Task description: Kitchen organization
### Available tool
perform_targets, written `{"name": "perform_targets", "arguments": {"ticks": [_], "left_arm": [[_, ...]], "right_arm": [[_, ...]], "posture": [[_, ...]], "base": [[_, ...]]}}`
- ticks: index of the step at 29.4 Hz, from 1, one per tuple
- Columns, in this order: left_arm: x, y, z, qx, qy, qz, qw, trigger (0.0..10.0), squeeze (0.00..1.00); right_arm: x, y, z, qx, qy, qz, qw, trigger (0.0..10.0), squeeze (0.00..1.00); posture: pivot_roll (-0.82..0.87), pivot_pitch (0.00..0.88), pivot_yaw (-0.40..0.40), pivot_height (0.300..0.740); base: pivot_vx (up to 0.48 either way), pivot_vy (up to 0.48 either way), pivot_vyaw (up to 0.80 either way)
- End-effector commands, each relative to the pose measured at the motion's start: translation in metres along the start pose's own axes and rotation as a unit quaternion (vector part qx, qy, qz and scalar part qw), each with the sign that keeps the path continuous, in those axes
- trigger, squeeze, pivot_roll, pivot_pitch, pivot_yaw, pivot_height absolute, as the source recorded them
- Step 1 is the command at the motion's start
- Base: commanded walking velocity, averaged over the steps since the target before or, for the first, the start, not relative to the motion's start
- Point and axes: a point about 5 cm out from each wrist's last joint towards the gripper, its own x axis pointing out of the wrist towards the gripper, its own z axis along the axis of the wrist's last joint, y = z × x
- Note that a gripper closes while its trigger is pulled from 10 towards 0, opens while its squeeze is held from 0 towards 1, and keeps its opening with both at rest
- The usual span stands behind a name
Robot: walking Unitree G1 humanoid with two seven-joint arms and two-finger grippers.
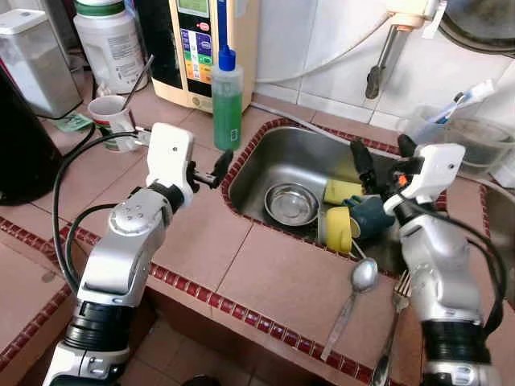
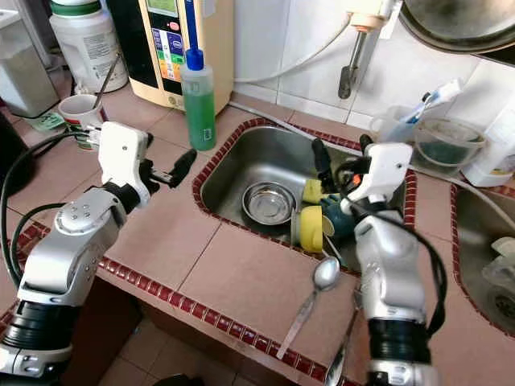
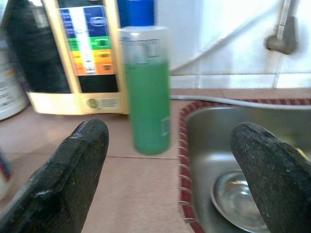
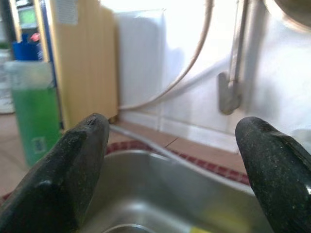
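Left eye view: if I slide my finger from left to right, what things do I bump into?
Mug → left gripper → green bottle → steel bowl → yellow cup → spoon → right gripper → clear tub.

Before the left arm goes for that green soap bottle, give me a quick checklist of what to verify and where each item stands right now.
1. Left gripper open: ok, fingers spread wide.
2. green soap bottle upright on the counter by the sink rim: ok.
3. Bottle lined up between the fingers: ok in the left wrist view.
4. Path to the bottle clear: ok, bare counter tile between.
5. Right gripper out of the way: ok, open over the sink.
6. Bottle cap shut tight: cannot tell.
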Motion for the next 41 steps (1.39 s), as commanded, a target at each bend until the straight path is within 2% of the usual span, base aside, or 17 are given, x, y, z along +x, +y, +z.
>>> {"name": "perform_targets", "arguments": {"ticks": [1, 6, 8, 11, 15, 16, 19, 20, 21, 22, 25, 38, 41], "left_arm": [[-0.002, 0.004, -0.009, -0.012, 0.014, 0.019, 1.000, 10.0, 0.00], [-0.010, 0.003, -0.012, -0.076, -0.006, 0.007, 0.997, 10.0, 0.00], [-0.013, 0.004, -0.015, -0.072, -0.015, 0.020, 0.997, 10.0, 0.00], [-0.016, 0.003, -0.015, -0.081, -0.026, 0.019, 0.996, 10.0, 0.00], [-0.024, 0.004, -0.019, -0.062, -0.041, 0.020, 0.997, 10.0, 0.00], [-0.025, 0.004, -0.019, -0.055, -0.044, 0.019, 0.997, 10.0, 0.00], [-0.030, 0.007, -0.020, -0.071, -0.067, 0.025, 0.995, 10.0, 0.00], [-0.031, 0.006, -0.020, -0.061, -0.070, 0.023, 0.995, 10.0, 0.00], [-0.032, 0.006, -0.021, -0.048, -0.075, 0.020, 0.996, 10.0, 0.00], [-0.033, 0.004, -0.022, -0.038, -0.075, 0.019, 0.996, 10.0, 0.00], [-0.035, -0.001, -0.024, -0.022, -0.074, 0.013, 0.997, 10.0, 0.00], [-0.035, -0.001, -0.025, -0.029, -0.084, 0.013, 0.996, 10.0, 0.00], [-0.035, -0.003, -0.026, -0.047, -0.082, 0.005, 0.996, 10.0, 0.00]], "right_arm": [[-0.003, 0.004, 0.005, -0.014, -0.007, -0.011, 1.000, 10.0, 1.00], [-0.009, 0.014, 0.004, -0.032, -0.010, -0.028, 0.999, 10.0, 1.00], [-0.013, 0.016, 0.003, -0.032, -0.015, -0.047, 0.998, 10.0, 1.00], [-0.016, 0.020, 0.001, -0.046, -0.013, -0.043, 0.998, 10.0, 1.00], [-0.024, 0.029, -0.006, -0.065, -0.009, -0.035, 0.997, 10.0, 1.00], [-0.025, 0.028, -0.006, -0.067, -0.012, -0.038, 0.997, 10.0, 1.00], [-0.030, 0.030, -0.006, -0.081, -0.032, -0.030, 0.996, 10.0, 1.00], [-0.032, 0.030, -0.008, -0.094, -0.036, -0.023, 0.995, 10.0, 1.00], [-0.035, 0.031, -0.010, -0.079, -0.038, -0.019, 0.996, 10.0, 0.00], [-0.037, 0.031, -0.012, -0.067, -0.039, -0.017, 0.997, 10.0, 0.00], [-0.042, 0.031, -0.015, -0.081, -0.034, -0.019, 0.996, 10.0, 0.00], [-0.040, 0.028, -0.018, -0.096, -0.034, -0.029, 0.994, 10.0, 0.00], [-0.039, 0.026, -0.018, -0.099, -0.031, -0.032, 0.994, 10.0, 0.00]], "posture": [[0.01, 0.000, -0.026, 0.731], [0.02, 0.000, -0.036, 0.731], [0.02, 0.000, -0.041, 0.731], [0.03, 0.000, -0.043, 0.731], [0.03, 0.000, -0.050, 0.731], [0.03, 0.000, -0.050, 0.731], [0.03, 0.000, -0.055, 0.731], [0.03, 0.000, -0.055, 0.731], [0.03, 0.000, -0.055, 0.731], [0.04, 0.000, -0.058, 0.731], [0.04, 0.000, -0.057, 0.731], [0.03, 0.000, -0.056, 0.731], [0.03, 0.000, -0.060, 0.731]], "base": [[0.000, 0.000, 0.00], [0.000, 0.000, 0.00], [0.000, 0.000, 0.00], [0.000, 0.000, 0.00], [0.000, 0.000, 0.00], [0.000, 0.000, 0.00], [0.000, 0.000, 0.00], [0.000, 0.000, 0.00], [0.000, 0.000, 0.00], [0.000, 0.000, 0.00], [0.000, 0.000, 0.00], [0.000, 0.000, 0.00], [0.000, 0.000, 0.00]]}}
